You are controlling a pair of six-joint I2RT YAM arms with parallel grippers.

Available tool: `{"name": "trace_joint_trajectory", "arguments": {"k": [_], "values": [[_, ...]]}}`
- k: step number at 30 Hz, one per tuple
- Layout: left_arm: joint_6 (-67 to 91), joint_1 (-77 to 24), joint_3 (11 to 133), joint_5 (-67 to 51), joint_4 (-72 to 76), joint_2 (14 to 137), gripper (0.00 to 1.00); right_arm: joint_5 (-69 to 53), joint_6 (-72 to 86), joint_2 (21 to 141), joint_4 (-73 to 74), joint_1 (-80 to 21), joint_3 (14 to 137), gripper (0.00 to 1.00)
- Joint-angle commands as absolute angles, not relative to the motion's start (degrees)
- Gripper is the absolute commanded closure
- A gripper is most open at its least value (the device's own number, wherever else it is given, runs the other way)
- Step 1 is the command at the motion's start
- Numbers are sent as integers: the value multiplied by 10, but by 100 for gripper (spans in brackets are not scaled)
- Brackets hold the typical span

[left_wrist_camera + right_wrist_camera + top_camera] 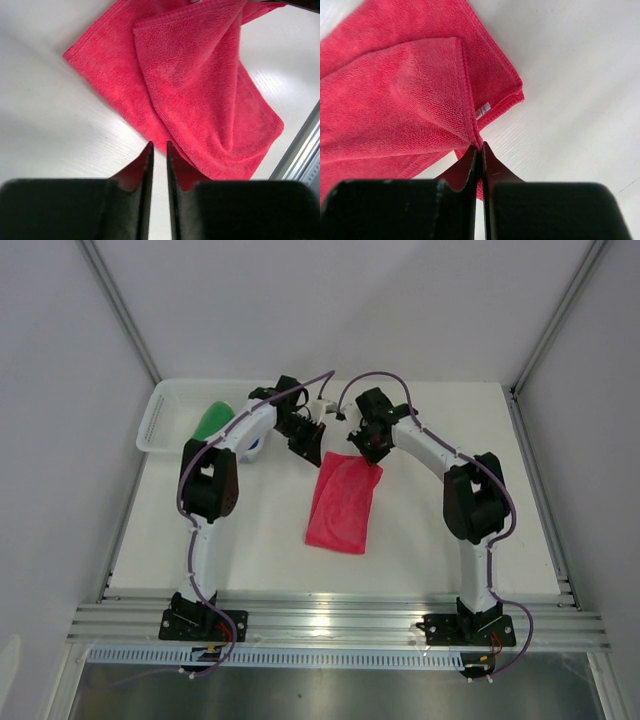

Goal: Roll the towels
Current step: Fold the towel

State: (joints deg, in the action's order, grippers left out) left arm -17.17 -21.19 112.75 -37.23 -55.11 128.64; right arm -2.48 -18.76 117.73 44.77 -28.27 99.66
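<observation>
The pink-red towel (pixel 342 502) lies mid-way across the bench (pixel 250 540). It looks soft, light and floppy, so I judge it will sag wherever I lift it; corners and hems are the best holds. My right claw (pixel 481 148) is pinched tight on its far right corner. My left claw (pixel 160 146) hangs just beside the far left corner, a crack apart and empty. Both arms reach forward, wrists bent down.
</observation>
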Motion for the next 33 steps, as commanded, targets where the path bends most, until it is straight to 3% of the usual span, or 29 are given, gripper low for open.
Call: {"name": "trace_joint_trajectory", "arguments": {"k": [1,6,9,10,13,15,18,26,33], "values": [[-148,-208,1161,-336,-559,1297,88,-10,-205,1185,423,-280,1000,95],[-147,-208,1161,-342,-552,1297,93,-53,-215,1185,352,-279,970,97],[-150,-207,1165,-358,-550,1290,80,-56,-228,1190,354,-279,976,98],[-149,-207,1171,-357,-550,1288,69,-56,-230,1193,357,-279,975,98],[-127,-208,1199,-352,-545,1298,64,-55,-215,1209,367,-272,976,88],[-113,-210,1207,-353,-547,1306,64,-27,-180,1226,377,-263,983,72],[-112,-214,1186,-347,-552,1303,65,-5,-132,1233,388,-231,988,61],[-112,-205,1029,-356,-515,1195,64,-24,0,1175,323,-175,1008,51],[-112,-161,925,-367,-494,1106,63,-4,61,1167,261,-255,1027,55]]}}
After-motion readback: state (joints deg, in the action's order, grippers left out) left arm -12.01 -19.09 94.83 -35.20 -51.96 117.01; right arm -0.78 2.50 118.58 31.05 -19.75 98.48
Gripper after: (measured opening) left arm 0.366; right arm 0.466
